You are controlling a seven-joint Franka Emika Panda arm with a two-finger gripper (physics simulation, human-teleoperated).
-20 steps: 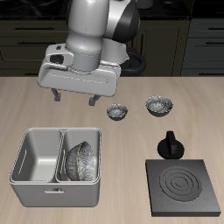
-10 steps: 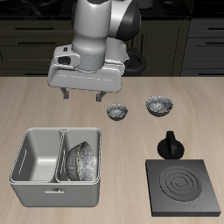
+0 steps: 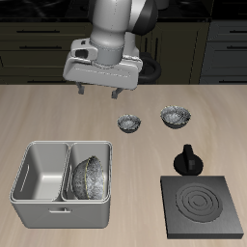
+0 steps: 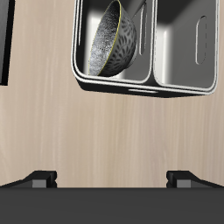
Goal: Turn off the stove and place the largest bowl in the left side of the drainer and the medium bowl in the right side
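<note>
Nearest the table's front edge we see the stove [image 3: 202, 205], a flat black square plate whose coil rings are dark, with no red glow. Just behind it stands its separate black knob [image 3: 186, 159], apart from the plate. Beside the stove, also near the front edge, sits the drainer [image 3: 29, 193], a light grey tub split by a middle wall. In the compartment closer to the stove, the largest bowl [image 3: 89, 177] leans on its side, its crinkled silver outside showing in the exterior view; the wrist view shows the same bowl [image 4: 114, 42] tilted against the drainer's wall [image 4: 140, 85], its speckled inside turned away from the other compartment. That other compartment holds nothing we can see. Farther back, on the bare wood of the table [image 3: 39, 111], two smaller silver bowls stand upright and close together without touching: the medium bowl [image 3: 176, 117] behind the knob, and the tiny bowl [image 3: 129, 123] just beside it. Farthest back and above the table hangs the claw [image 3: 97, 94], well clear of every bowl and of the drainer. Its two fingers [image 3: 81, 91] point downward and stand wide apart, and there is nothing between them; it touches nothing.
</note>
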